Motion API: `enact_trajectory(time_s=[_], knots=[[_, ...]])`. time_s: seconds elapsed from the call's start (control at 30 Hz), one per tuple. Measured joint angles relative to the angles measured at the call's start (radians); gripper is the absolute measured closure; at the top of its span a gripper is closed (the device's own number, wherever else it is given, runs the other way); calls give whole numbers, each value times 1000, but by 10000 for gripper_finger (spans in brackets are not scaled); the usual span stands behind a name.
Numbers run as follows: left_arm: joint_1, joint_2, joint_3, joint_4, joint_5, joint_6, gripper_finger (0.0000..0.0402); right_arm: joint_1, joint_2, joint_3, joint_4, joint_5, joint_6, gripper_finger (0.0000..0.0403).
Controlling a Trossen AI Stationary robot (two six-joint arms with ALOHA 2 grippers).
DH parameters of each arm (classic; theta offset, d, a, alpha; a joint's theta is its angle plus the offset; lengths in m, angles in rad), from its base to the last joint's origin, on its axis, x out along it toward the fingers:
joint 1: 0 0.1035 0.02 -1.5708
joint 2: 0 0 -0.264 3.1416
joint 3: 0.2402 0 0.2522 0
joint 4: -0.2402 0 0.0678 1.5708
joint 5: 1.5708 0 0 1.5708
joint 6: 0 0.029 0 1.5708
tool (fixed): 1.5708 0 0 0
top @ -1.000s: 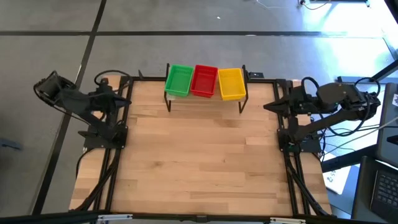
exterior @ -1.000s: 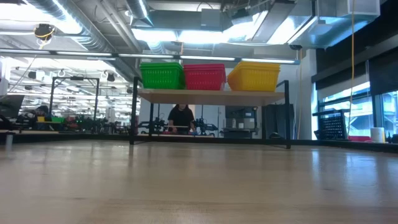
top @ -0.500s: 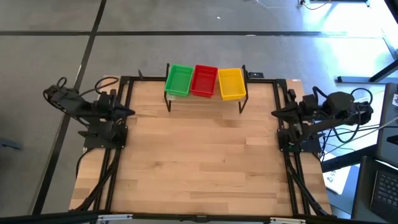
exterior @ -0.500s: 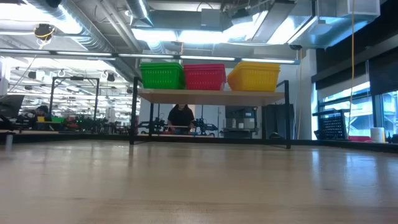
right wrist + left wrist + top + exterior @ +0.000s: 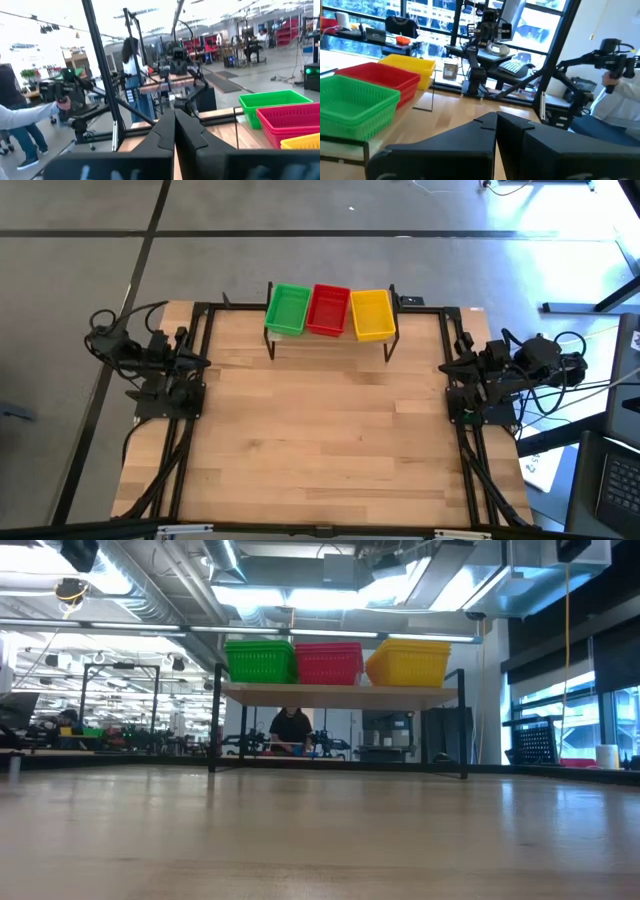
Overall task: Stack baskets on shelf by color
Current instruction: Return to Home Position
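A green basket (image 5: pixel 288 310), a red basket (image 5: pixel 328 310) and a yellow basket (image 5: pixel 372 314) stand side by side on the shelf (image 5: pixel 340 693) at the table's far edge. Their bottoms rest on its plank. The low view shows the same row, the green basket (image 5: pixel 259 661) at the left, the yellow one (image 5: pixel 408 662) at the right. My left gripper (image 5: pixel 203 362) is shut and holds nothing, drawn back over its base at the table's left edge. My right gripper (image 5: pixel 444 366) is likewise shut and holds nothing at the right edge. Both point level toward the table's middle.
Black frame rails (image 5: pixel 185 450) run along both sides of the wooden tabletop (image 5: pixel 320 440), which lies bare between the arms and in front of the shelf. A person in white holds a hand-held device (image 5: pixel 612 55) beyond the table. A laptop (image 5: pixel 620 480) sits off the right side.
Both arms have folded back and sunk over their bases, the left toward the table's left edge, the right toward its right edge. Both grippers have tipped up to level and have stayed shut. The baskets have not moved.
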Motion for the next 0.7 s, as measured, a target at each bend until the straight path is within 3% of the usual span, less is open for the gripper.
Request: enact_trajectory(time_s=[0.43, 0.7], knots=[[0, -33, -103, 138, 38, 79, 402, 0, -176, -223, 189, 0, -1, 402], [0, -32, -234, 281, 54, 106, 401, 0, -179, -344, 326, -17, -3, 402]])
